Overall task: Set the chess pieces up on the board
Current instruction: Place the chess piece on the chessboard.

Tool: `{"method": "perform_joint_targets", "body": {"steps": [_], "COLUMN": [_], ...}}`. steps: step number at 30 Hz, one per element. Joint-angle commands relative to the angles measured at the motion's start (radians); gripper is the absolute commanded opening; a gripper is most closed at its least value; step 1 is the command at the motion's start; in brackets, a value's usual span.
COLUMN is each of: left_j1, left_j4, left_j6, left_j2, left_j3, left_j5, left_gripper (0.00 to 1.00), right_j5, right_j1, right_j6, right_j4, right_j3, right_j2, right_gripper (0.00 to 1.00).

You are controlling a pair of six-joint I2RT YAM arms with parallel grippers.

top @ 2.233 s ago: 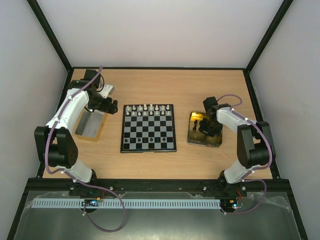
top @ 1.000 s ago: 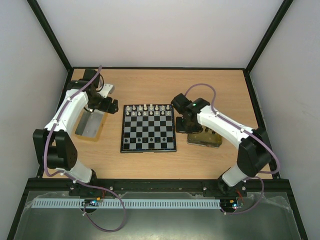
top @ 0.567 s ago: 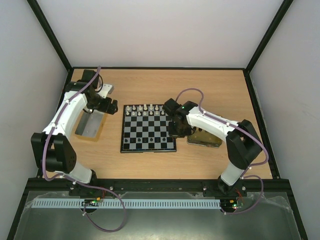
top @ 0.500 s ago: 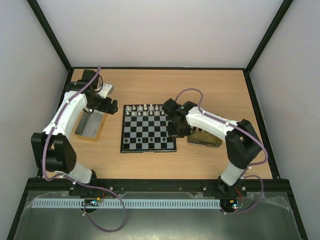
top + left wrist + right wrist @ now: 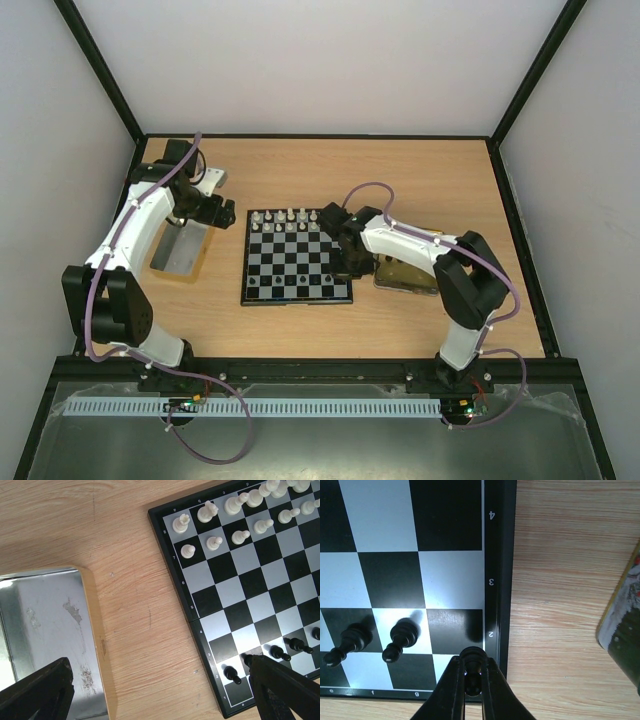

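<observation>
The board (image 5: 297,262) lies mid-table. White chess pieces (image 5: 295,220) fill its far two rows, and a few black pawns (image 5: 290,284) stand along the near side. My right gripper (image 5: 471,672) is shut on a black pawn (image 5: 471,659), held over the board's near right corner beside two standing black pawns (image 5: 400,635). In the top view the right gripper (image 5: 350,268) hangs at the board's right edge. My left gripper (image 5: 222,215) is open and holds nothing, above bare wood between the board's left edge (image 5: 200,630) and the silver tray (image 5: 45,630).
A gold tray (image 5: 408,277) sits right of the board, its edge (image 5: 625,630) close to my right gripper. The silver-grey metal tray (image 5: 180,250) lies at the left under my left arm. Black frame posts and white walls enclose the table.
My right arm has swung left from the gold tray to the board's near right corner, carrying the black pawn. The left arm has stayed put.
</observation>
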Motion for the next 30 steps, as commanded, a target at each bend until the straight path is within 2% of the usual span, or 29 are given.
{"method": "perform_joint_targets", "body": {"steps": [1, 21, 30], "left_j1": [-0.001, -0.001, -0.001], "left_j4": [0.003, 0.002, 0.001], "left_j6": [-0.008, -0.005, -0.005], "left_j2": [-0.029, -0.022, -0.013], "left_j3": [-0.008, -0.009, -0.008], "left_j5": [-0.007, -0.007, -0.003], "left_gripper": [0.95, 0.97, 0.97], "right_j5": [0.003, 0.0, 0.001], "right_j1": [0.007, 0.008, 0.008], "right_j6": [-0.007, -0.024, -0.029], "right_j4": [0.014, 0.023, 0.023], "right_j3": [0.029, 0.054, 0.059], "right_j2": [0.032, 0.081, 0.089], "right_gripper": [0.05, 0.06, 0.13]}}
